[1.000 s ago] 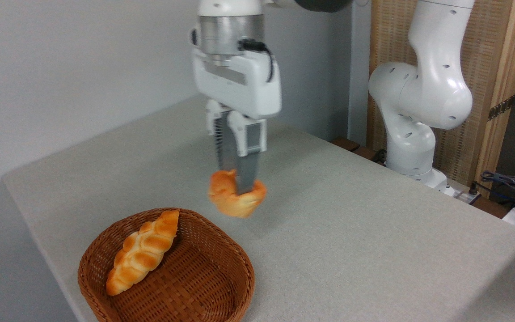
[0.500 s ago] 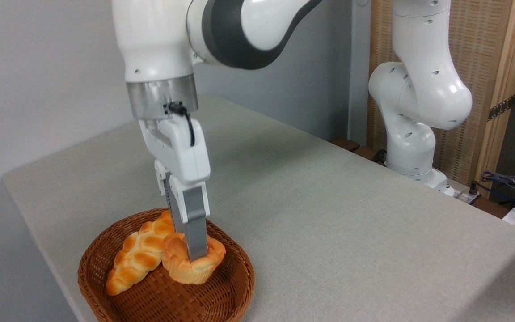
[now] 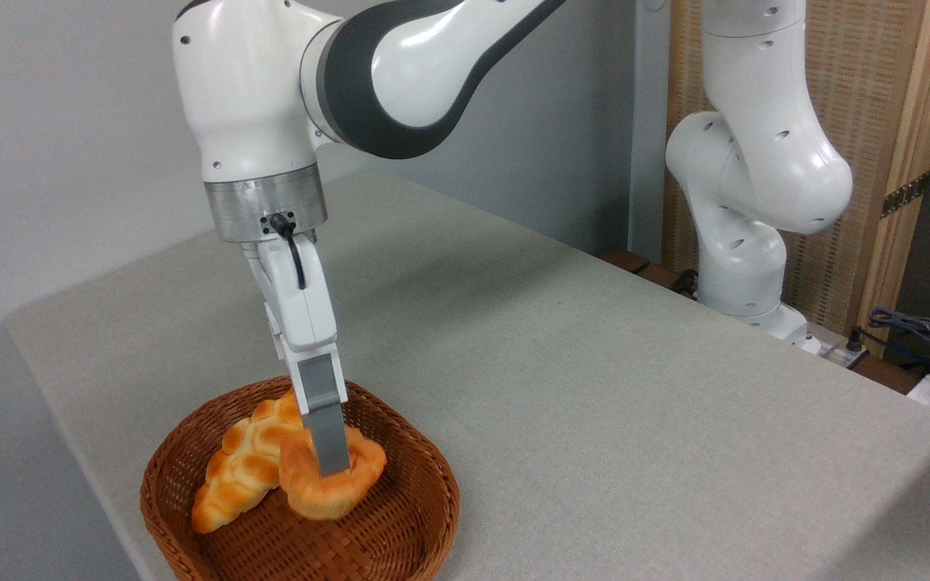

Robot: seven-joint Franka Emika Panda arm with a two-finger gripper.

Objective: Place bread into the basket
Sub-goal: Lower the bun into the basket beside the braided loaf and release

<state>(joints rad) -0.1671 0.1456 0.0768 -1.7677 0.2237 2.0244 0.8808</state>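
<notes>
The bread (image 3: 328,484), a small round golden-orange bun, sits low inside the brown wicker basket (image 3: 421,516) at the table's front left. My gripper (image 3: 329,466) points down into the basket and is opening around the bun, its grey near finger across the bun's top. I cannot tell whether the bun rests on the basket's floor or hangs just above it. The far finger is hidden behind the near one.
A long braided loaf (image 3: 239,472) lies in the basket's left half, touching the bun. The grey table (image 3: 594,387) spreads to the right and back. My arm's white base (image 3: 747,242) stands at the back right, with cables (image 3: 917,331) beyond the table's right edge.
My gripper carried the bun from above the table left and down into the basket, then sank slightly lower and leftward beside the loaf. Its hold on the bun is now loosening.
</notes>
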